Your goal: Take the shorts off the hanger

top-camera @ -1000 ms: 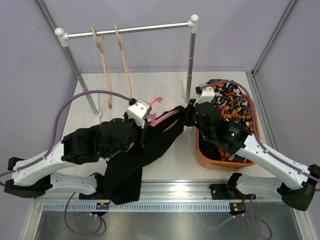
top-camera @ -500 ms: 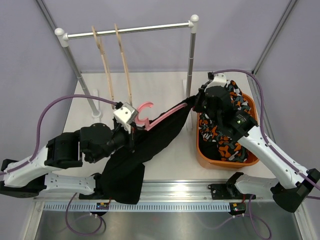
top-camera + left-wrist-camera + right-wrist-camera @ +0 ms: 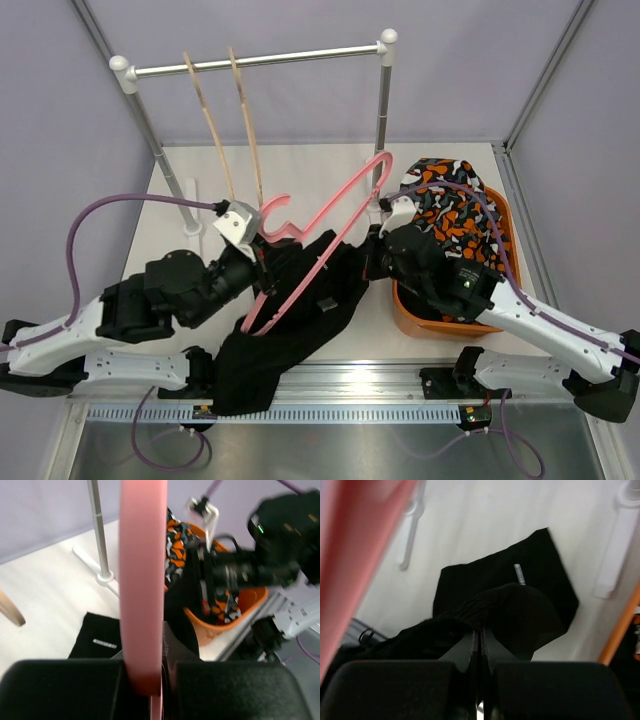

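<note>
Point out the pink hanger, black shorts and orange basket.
pink hanger (image 3: 305,278): top view, on its lower sloping arm.
black shorts (image 3: 290,345): top view, middle of the cloth.
orange basket (image 3: 430,325): top view, its near rim.

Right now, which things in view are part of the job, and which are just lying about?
Job: black shorts, in right gripper jaws; pink hanger, in left gripper jaws; patterned shorts; orange basket.
Lying about: wooden hangers, clothes rail.
</note>
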You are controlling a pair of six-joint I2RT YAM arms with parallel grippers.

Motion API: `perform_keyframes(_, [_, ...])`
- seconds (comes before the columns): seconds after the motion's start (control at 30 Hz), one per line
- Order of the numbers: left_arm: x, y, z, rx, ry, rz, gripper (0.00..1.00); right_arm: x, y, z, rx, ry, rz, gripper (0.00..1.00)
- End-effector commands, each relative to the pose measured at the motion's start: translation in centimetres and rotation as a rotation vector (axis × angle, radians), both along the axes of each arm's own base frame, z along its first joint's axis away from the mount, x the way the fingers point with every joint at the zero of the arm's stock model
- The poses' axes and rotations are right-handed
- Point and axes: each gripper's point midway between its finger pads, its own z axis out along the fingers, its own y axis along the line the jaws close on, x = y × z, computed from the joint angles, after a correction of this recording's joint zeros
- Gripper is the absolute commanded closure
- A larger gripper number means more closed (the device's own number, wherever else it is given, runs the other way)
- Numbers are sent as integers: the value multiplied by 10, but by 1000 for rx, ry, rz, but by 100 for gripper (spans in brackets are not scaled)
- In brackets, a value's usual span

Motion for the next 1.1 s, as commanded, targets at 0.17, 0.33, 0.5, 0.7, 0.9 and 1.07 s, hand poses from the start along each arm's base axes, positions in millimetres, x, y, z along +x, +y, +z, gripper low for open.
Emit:
perform_keyframes(0.17, [46,-13,64,-181,-155,280,100,-59,59,52,-37,-118,115,100])
perform_keyframes(0.33, [58,3,77,-118,-154,382,100,-39,12,105,-87,-249,-46,100])
perform_keyframes(0.5, [61,17,62,-65,-110,392,100,-21,-76,245,-47,-522,-290,100])
perform_keyframes(0.7, [59,21,46,-48,-72,375,100,-42,-218,415,173,-901,-590,100])
perform_keyframes(0.9, [61,20,36,-7,-61,369,100,-64,-282,458,268,-1035,-665,100])
perform_keyframes(1.07, [63,10,29,-5,-54,350,100,-50,-232,404,180,-978,-582,100])
